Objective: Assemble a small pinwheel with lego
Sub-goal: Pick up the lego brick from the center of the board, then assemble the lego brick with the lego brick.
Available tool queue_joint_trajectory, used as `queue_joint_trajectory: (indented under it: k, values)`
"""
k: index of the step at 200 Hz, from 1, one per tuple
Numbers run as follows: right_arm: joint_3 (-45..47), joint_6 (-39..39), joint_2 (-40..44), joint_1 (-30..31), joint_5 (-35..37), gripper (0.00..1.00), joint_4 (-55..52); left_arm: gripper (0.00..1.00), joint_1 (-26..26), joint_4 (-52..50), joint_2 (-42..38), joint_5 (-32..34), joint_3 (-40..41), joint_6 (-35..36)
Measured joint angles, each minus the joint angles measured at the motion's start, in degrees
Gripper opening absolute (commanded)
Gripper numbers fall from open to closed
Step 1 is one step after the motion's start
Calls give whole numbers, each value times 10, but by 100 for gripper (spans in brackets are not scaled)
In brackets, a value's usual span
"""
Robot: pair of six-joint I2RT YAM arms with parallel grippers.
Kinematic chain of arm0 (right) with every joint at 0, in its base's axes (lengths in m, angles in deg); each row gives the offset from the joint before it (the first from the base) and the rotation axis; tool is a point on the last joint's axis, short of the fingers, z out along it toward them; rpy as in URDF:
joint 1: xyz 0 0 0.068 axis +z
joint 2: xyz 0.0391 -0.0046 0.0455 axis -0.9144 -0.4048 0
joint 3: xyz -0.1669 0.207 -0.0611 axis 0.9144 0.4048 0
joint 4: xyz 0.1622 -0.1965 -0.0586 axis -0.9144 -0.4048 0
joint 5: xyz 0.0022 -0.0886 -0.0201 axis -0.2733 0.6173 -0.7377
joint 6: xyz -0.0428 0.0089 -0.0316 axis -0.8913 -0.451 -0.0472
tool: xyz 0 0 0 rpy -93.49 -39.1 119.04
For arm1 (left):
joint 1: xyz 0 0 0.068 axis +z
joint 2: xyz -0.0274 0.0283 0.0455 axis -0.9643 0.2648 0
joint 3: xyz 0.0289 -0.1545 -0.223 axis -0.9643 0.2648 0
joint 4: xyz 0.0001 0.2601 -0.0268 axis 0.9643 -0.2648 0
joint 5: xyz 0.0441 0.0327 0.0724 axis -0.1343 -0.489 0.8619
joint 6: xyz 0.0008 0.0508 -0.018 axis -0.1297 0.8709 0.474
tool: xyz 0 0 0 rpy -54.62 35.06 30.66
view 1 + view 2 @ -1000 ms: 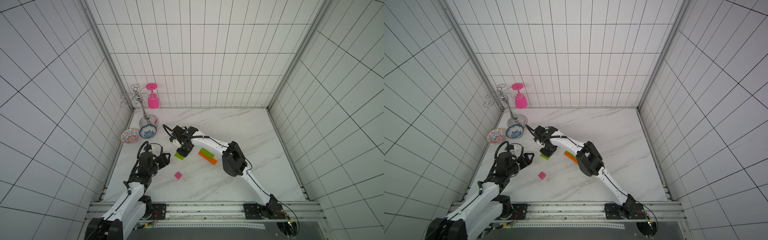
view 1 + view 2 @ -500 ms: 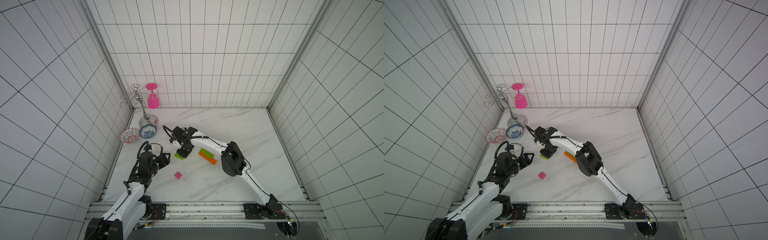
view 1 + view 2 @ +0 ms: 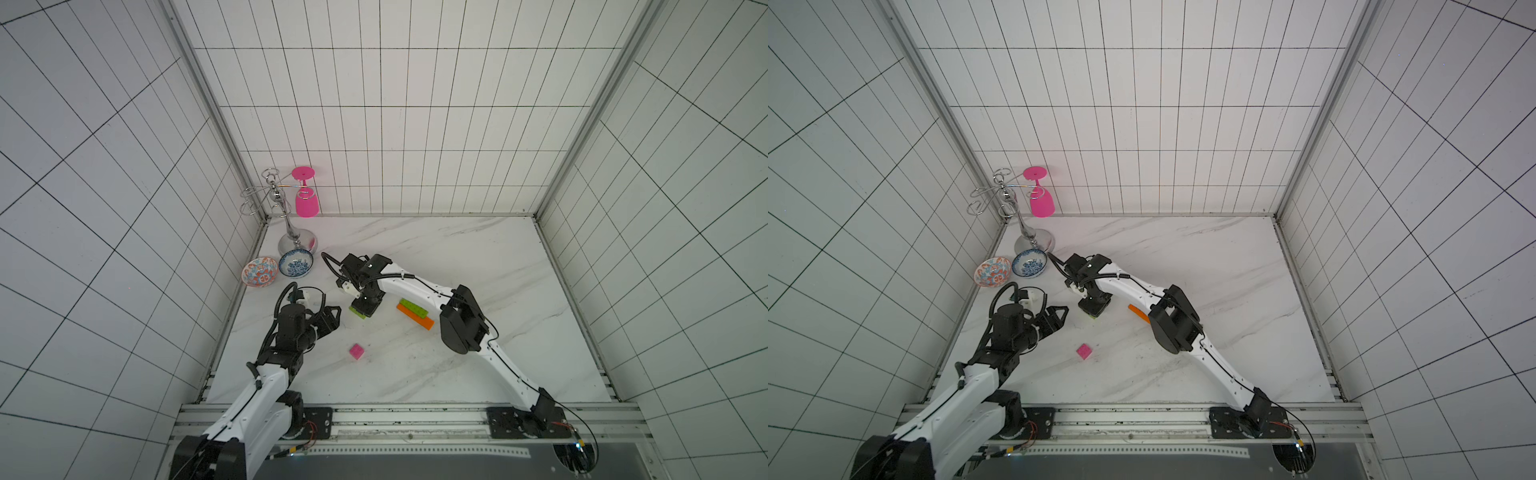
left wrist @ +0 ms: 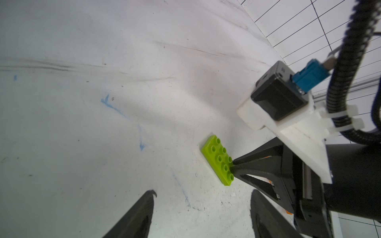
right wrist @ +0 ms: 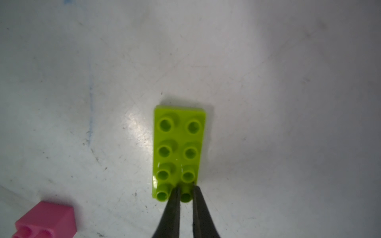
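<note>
The lime-green brick (image 5: 179, 144) lies flat and studs-up on the marble tabletop (image 3: 457, 257), towards the left of its middle. It is a thin, glossy two-by-four plate with hollow studs. It sits where it did a second ago. What has changed is the right gripper (image 5: 186, 188): its jaws have drawn together over that second and now clamp a single corner stud in the brick's end row. The right wrist view shows one thin fingertip (image 5: 175, 197) on each side of that stud. Nothing looks lifted yet, since the brick's shadow hugs its edge. The grasp seems only just made, so the lift is probably next. A hold on one stud is narrow, and the brick may swivel once it leaves the table.

No cross has been started. The pink square brick (image 3: 356, 351) lies alone nearer the front rail, apart from the rest. A second green brick (image 3: 412, 306) lies on or against the orange brick bar (image 3: 417, 319) beside the right forearm, and the top views do not settle which.

The left gripper (image 4: 204, 193) hovers near the clamped brick, pointed at it, with its jaws apart and empty. By the left wall stand two patterned bowls (image 3: 259, 271) and a metal rack (image 3: 286, 216) holding a pink goblet (image 3: 306, 201).
</note>
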Motion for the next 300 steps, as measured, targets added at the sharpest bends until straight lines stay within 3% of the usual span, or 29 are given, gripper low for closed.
queue_joint_trajectory:
  k: [51,106,165,245,300]
  values:
    - [7,1,4,1,4,9,5,75,0,2,3,-18,0,7]
    - [153,11,90,0,7,9,32,75,-6,9,37,-48,0,11]
    - [334,-7,224,-19,9,10,69,75,-116,44,64,-27,-17,10]
    - [347,-28,262,-57,20,10,95,75,-210,85,111,22,-45,10]
    - [347,-28,254,-65,26,10,97,75,-219,103,144,31,-47,10]
